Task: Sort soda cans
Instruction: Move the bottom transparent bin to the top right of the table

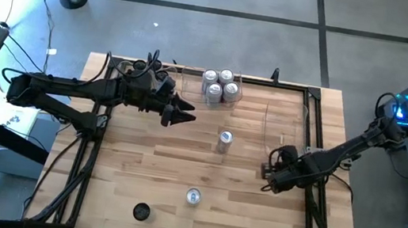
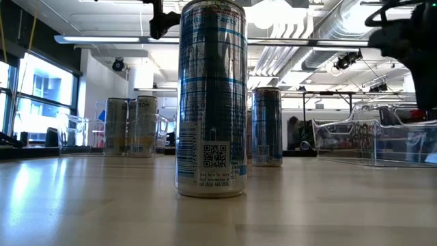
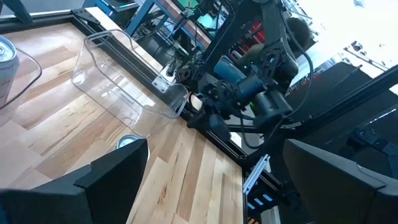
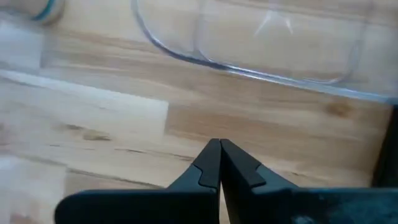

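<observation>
Several silver soda cans (image 1: 220, 85) stand together in a clear bin (image 1: 193, 76) at the table's far edge. One silver can (image 1: 224, 139) stands alone mid-table. Another silver can (image 1: 192, 197) and a dark can (image 1: 141, 211) stand near the front edge. My left gripper (image 1: 186, 117) hovers open, left of the lone can, with nothing between its fingers (image 3: 118, 174). My right gripper (image 1: 270, 174) is shut and empty, pointing down over bare wood (image 4: 219, 149) beside a second clear bin (image 4: 261, 43).
The second clear bin (image 1: 286, 129) lies at the table's right side, just beyond my right gripper. Black rails (image 1: 314, 137) run along the table's left and right sides. In the low view the nearest can (image 2: 212, 102) stands tall in front of the others (image 2: 266, 126).
</observation>
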Robot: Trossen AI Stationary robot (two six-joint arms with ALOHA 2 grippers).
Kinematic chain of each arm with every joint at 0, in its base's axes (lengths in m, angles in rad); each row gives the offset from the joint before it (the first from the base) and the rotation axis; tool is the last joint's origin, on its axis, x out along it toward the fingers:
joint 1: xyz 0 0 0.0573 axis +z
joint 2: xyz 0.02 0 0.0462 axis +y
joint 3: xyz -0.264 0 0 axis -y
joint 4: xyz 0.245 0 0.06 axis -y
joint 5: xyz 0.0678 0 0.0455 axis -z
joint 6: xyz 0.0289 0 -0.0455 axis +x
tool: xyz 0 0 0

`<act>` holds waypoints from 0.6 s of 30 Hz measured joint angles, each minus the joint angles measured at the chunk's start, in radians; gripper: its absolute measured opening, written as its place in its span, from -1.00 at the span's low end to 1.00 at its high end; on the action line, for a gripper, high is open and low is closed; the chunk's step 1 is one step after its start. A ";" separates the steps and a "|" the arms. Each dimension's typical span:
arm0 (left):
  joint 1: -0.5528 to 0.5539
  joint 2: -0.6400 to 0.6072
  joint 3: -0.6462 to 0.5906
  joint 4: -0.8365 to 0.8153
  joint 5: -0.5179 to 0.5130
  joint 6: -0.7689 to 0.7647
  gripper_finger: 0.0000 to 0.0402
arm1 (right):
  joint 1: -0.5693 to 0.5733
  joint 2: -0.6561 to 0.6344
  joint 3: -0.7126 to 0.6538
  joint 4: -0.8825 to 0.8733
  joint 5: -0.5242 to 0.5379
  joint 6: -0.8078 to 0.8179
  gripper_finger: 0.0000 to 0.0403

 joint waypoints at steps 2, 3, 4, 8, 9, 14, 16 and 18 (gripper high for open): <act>0.000 0.000 0.000 -0.001 0.000 0.000 0.84 | -0.005 0.000 0.001 0.019 0.021 -0.014 -1.00; 0.000 0.000 0.000 -0.001 0.000 0.001 0.84 | -0.013 0.004 -0.002 0.017 0.032 -0.018 -1.00; 0.000 0.000 0.000 -0.001 0.000 0.001 0.84 | -0.024 0.011 -0.003 0.001 0.036 -0.020 -1.00; 0.000 0.000 0.000 -0.001 -0.001 0.001 0.84 | -0.071 0.036 -0.020 -0.044 0.011 -0.068 -1.00; 0.000 0.000 0.000 0.000 -0.001 0.001 0.84 | -0.081 0.040 -0.025 -0.040 0.009 -0.080 -1.00; 0.002 0.000 0.000 0.001 -0.002 0.001 0.84 | -0.147 0.047 -0.043 0.000 0.077 -0.116 -1.00; 0.004 0.000 0.000 0.006 -0.002 0.001 0.84 | -0.178 0.047 -0.044 0.005 0.119 -0.125 -1.00; 0.007 0.000 0.000 0.011 -0.002 0.001 0.84 | -0.209 0.047 -0.044 0.000 0.159 -0.134 -1.00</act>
